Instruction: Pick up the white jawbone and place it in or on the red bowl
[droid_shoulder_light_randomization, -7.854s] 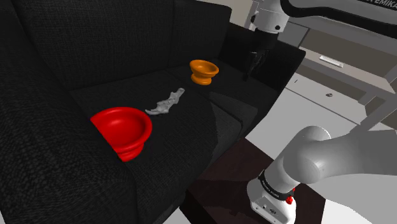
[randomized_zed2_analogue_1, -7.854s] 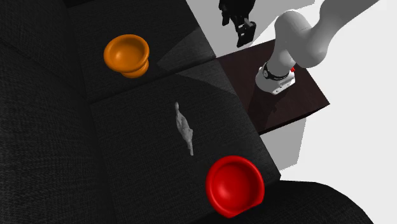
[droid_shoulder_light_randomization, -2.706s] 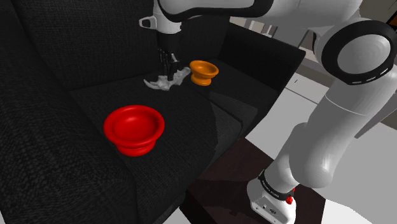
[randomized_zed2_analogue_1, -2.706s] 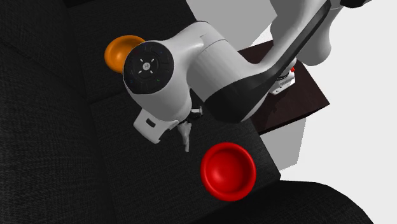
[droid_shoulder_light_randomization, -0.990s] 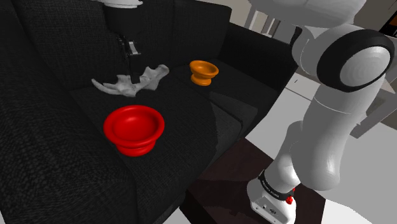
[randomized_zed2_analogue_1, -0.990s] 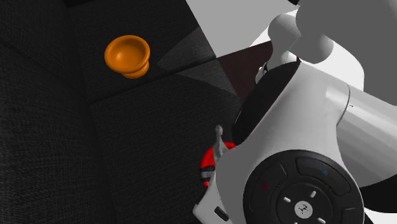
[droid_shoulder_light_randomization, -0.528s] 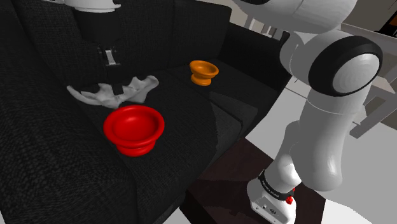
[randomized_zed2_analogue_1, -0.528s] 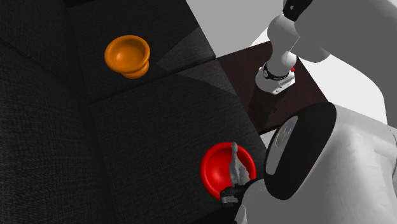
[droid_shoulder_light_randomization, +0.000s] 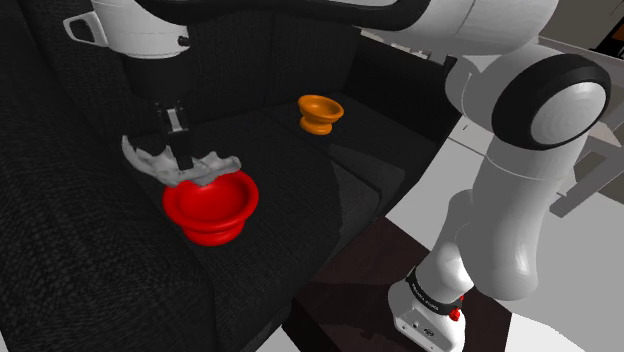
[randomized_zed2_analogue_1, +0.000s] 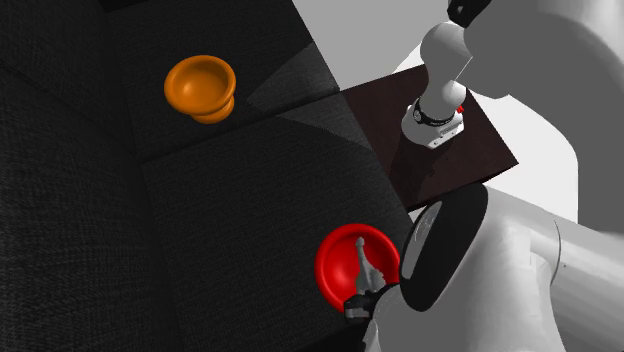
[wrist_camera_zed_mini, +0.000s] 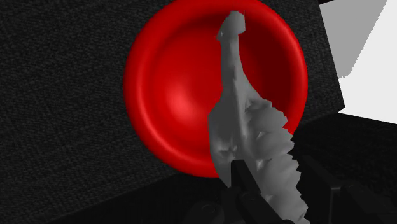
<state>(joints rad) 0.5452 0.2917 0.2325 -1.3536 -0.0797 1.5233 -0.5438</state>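
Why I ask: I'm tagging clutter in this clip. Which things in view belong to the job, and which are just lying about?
Job in hand:
- grey-white toothed jawbone
- black two-finger gripper, clasping it
- glossy red round bowl, right below the bone

Just lying about:
- small orange bowl
- black fabric sofa under both bowls
- dark brown stand

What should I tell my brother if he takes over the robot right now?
Gripper: shut on the grey-white jawbone.
Jawbone: held in the air over the red bowl, which sits on the black sofa. An orange bowl sits farther along the seat.
Done: the pick-up, and the jawbone is at the bowl.
Left: lower a little, open the gripper so the jawbone lands in the bowl, then pull the arm away.
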